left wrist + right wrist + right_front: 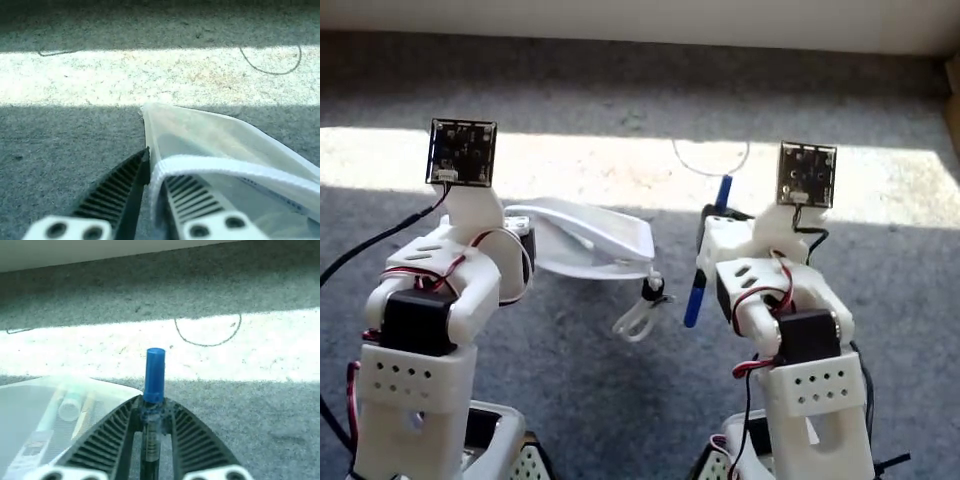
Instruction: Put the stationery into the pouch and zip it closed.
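A white mesh pouch (pixel 592 240) lies on the grey carpet between the arms, lifted at one end. My left gripper (pixel 152 172) is shut on the pouch (pixel 220 150) at its white zip edge. Inside the pouch (pixel 45 415) lie a pencil and other stationery. My right gripper (pixel 152 412) is shut on a blue pen (pixel 154 377), whose capped end sticks out past the fingertips. In the high view the blue pen (pixel 698 295) hangs slanted beside the right arm, just right of the pouch's open end, where a black zip pull with a clear loop (pixel 645 305) dangles.
A bright sunlit band crosses the carpet beyond the arms. A thin looped wire or thread (pixel 710 158) lies in it. A pale wall base runs along the far edge.
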You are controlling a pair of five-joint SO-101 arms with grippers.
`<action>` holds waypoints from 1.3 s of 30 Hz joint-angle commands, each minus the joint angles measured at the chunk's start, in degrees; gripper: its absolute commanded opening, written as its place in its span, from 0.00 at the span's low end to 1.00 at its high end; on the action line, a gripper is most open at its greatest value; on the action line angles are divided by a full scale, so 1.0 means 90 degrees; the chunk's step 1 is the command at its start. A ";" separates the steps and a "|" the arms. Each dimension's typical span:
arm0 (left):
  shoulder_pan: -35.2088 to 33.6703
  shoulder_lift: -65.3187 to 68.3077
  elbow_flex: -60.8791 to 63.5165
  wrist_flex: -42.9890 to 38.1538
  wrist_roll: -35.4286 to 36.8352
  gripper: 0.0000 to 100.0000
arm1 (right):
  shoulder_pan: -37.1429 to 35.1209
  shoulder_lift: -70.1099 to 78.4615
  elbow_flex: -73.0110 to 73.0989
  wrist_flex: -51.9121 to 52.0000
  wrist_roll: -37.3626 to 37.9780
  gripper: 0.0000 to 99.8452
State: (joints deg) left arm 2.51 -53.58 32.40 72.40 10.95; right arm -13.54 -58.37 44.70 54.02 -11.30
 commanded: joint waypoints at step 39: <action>-0.0181 -0.0151 -0.0112 0.0029 0.0059 0.01 | -0.2339 -0.2261 0.1451 -0.5455 0.0029 0.01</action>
State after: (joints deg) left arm 1.45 -53.58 32.40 72.40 10.95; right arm -32.44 -77.54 58.51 8.84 -11.30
